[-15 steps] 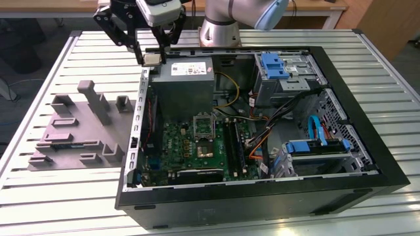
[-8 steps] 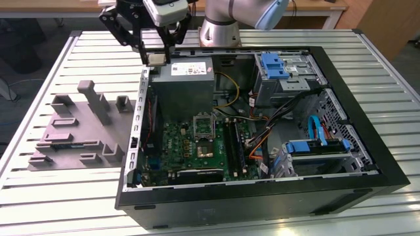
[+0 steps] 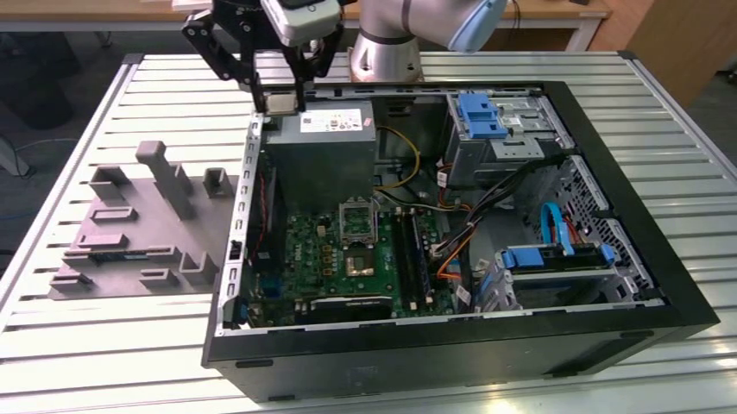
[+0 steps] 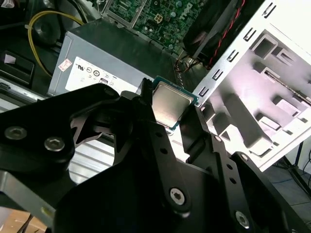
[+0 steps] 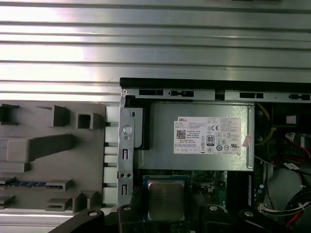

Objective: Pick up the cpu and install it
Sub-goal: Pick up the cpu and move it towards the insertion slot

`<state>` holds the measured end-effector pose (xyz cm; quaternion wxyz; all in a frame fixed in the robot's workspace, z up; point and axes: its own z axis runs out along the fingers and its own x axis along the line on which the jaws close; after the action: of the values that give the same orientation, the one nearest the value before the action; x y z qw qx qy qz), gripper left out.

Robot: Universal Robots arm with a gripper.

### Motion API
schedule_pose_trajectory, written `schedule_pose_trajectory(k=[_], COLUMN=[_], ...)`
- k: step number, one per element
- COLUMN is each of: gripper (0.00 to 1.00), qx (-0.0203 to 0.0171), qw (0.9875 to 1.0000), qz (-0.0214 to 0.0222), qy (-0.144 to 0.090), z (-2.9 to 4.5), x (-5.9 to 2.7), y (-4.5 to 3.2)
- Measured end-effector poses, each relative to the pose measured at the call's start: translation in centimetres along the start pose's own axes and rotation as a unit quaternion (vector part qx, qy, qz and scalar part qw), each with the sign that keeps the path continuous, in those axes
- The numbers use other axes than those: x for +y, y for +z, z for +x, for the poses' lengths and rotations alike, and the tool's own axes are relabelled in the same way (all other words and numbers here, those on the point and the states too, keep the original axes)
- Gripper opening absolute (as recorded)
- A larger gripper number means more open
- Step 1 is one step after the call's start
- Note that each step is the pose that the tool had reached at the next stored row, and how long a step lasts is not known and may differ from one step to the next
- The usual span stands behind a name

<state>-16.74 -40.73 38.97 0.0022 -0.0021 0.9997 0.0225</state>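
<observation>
The cpu [image 3: 280, 103] is a small square chip with a shiny metal top, held in the air between the black fingers of my gripper [image 3: 280, 98], which is shut on it. It hangs above the far corner of the open computer case, over the grey power supply [image 3: 321, 148]. In both wrist views the cpu [image 4: 170, 103] [image 5: 166, 199] sits clamped between the two fingers [image 4: 136, 104]. The motherboard [image 3: 345, 259] lies lower in the case, with its open socket [image 3: 357, 226] near the middle.
A grey moulded tray [image 3: 136, 226] with upright blocks lies on the slatted table [image 3: 103, 345], at the exterior view's left of the case. Inside the case are blue drive brackets [image 3: 481, 115], cables [image 3: 461, 233] and the case wall [image 3: 244, 216].
</observation>
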Motion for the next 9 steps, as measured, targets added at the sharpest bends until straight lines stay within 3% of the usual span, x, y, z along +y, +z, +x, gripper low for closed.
schedule_pose_trajectory(k=[9], gripper=[0.47], qx=[0.0], qw=[1.0], qz=[0.0], qy=[0.0], z=[-0.82], x=[0.0], y=[0.01])
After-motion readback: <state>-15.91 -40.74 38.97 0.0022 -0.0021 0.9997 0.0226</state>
